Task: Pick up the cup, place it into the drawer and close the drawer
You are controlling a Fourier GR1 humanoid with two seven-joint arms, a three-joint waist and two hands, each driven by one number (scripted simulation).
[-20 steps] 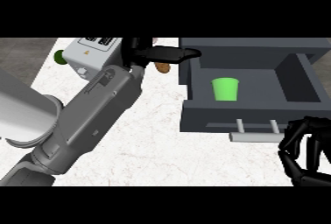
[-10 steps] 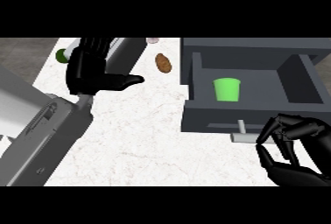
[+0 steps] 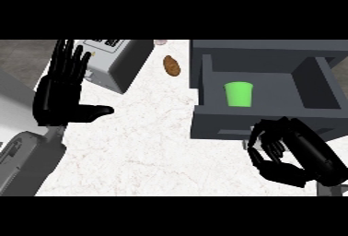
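A green cup [image 3: 239, 94] stands upright inside the open dark grey drawer [image 3: 319, 87] at the upper right. My right hand [image 3: 285, 150] sits against the drawer's front panel, its fingers curled and covering the spot where the handle is; only a bit of the handle shows by them. My left hand [image 3: 60, 94] is at the left of the counter, fingers straight and pointing away, thumb out to the right, holding nothing.
A grey toaster-like appliance [image 3: 115, 60] stands at the upper left, just right of my left hand. A brown potato-like item [image 3: 171, 65] lies between it and the drawer. A small pale object [image 3: 159, 42] sits at the counter's far edge.
My left arm has pulled back to the left and its hand now shows open. My right hand has moved up and left onto the drawer front, covering most of the handle.
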